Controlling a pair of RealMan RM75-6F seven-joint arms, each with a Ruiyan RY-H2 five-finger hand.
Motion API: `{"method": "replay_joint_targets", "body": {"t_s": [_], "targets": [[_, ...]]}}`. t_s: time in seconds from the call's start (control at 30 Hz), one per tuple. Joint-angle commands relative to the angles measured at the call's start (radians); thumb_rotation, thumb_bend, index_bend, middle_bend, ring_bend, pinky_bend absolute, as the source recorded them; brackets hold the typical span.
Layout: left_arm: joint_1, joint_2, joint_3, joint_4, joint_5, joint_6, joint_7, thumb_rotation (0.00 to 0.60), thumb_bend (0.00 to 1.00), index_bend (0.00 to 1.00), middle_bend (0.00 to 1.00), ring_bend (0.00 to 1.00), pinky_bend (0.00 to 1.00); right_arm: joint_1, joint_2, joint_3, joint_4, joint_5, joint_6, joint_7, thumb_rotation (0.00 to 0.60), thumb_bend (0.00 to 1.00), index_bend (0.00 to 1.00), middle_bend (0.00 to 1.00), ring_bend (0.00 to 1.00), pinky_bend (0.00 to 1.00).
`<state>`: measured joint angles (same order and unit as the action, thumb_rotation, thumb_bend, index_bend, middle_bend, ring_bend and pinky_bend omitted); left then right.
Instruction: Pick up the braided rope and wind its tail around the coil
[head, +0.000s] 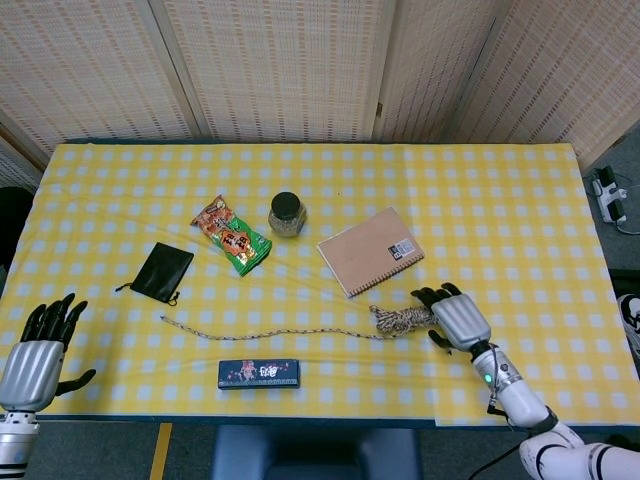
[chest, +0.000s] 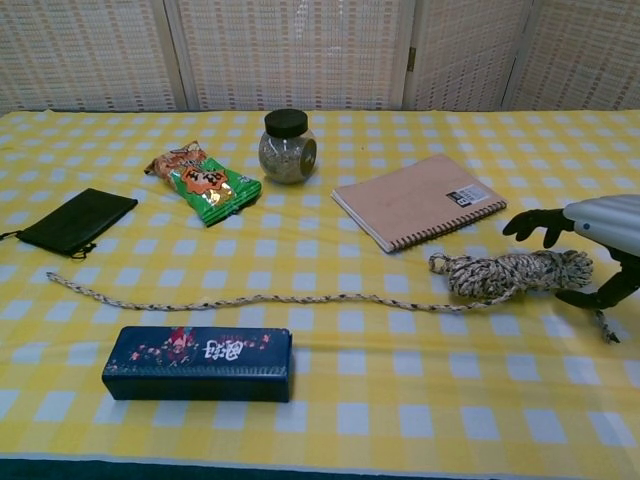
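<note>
The braided rope's coil (chest: 512, 274) (head: 402, 320) lies on the yellow checked tablecloth, right of centre. Its long tail (chest: 240, 299) (head: 265, 333) runs left across the cloth to a free end near the black pouch. My right hand (chest: 590, 236) (head: 452, 318) hovers open at the coil's right end, fingers spread over it and thumb below, holding nothing. A short rope end (chest: 604, 327) sticks out under that hand. My left hand (head: 38, 348) is open at the table's front left corner, far from the rope; the chest view does not show it.
A dark blue box (chest: 198, 363) lies just in front of the tail. Behind the rope are a brown spiral notebook (chest: 417, 200), a lidded jar (chest: 287, 146), a green snack packet (chest: 203, 181) and a black pouch (chest: 76, 220).
</note>
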<state>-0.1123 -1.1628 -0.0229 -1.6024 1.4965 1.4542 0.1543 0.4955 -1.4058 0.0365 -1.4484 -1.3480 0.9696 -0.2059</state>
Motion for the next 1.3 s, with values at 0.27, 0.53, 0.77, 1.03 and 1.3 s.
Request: {"method": "replay_joint_targets", "body": {"t_s": [0.27, 0.53, 0.77, 1.03, 1.3], "targets": [[0.000, 0.000, 0.001, 0.000, -0.001, -0.003, 0.002, 0.600, 0.15, 0.04, 0.00, 0.00, 0.00, 0.016, -0.016, -0.005, 0.022, -0.015, -0.016, 0.007, 0.600, 0.38, 0.28, 0.29, 0.33, 0.19], [0.000, -0.003, 0.001, 0.004, -0.003, -0.004, -0.002, 0.600, 0.15, 0.04, 0.00, 0.00, 0.00, 0.015, -0.020, -0.008, 0.030, -0.011, -0.013, 0.002, 0.600, 0.38, 0.32, 0.35, 0.37, 0.21], [-0.002, -0.008, 0.002, 0.013, -0.002, -0.009, -0.009, 0.600, 0.15, 0.05, 0.00, 0.00, 0.00, 0.017, -0.028, -0.008, 0.039, -0.020, -0.005, 0.004, 0.600, 0.38, 0.44, 0.43, 0.43, 0.27], [-0.025, -0.005, -0.010, 0.017, 0.032, -0.006, -0.008, 0.600, 0.15, 0.07, 0.00, 0.03, 0.00, 0.027, -0.022, -0.009, 0.046, -0.042, -0.009, 0.028, 0.600, 0.54, 0.61, 0.53, 0.53, 0.42], [-0.138, -0.010, -0.057, 0.024, 0.121, -0.054, -0.073, 0.600, 0.16, 0.27, 0.20, 0.20, 0.05, 0.042, 0.033, 0.027, 0.009, -0.067, 0.032, 0.057, 0.600, 0.58, 0.68, 0.57, 0.57, 0.46]]}}
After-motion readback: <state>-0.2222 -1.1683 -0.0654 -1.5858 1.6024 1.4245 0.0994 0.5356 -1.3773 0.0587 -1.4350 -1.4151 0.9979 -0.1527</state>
